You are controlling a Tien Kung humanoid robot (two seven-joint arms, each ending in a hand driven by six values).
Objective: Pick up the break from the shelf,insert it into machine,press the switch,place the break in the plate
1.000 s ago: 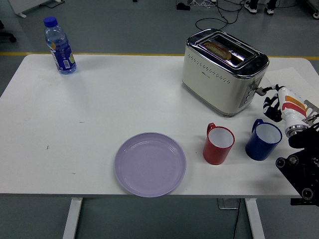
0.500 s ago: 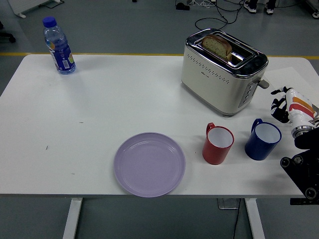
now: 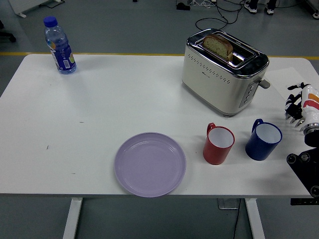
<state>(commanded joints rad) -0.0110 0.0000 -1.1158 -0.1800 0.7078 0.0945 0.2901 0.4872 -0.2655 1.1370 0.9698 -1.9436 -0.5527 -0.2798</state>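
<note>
A slice of bread stands raised in the near slot of the cream and chrome toaster at the back right of the table. Its lever sticks out on the right end. A lilac plate lies empty near the front edge. My right hand is at the right edge of the picture, apart from the toaster, fingers relaxed and holding nothing. My left arm is out of view.
A red mug and a blue mug stand in front of the toaster, to the right of the plate. A water bottle with a blue cap stands at the back left. Cables lie on the floor behind the table.
The bread has popped up in the toaster slot and the lever has risen. My right hand has drawn back to the right, away from the lever.
</note>
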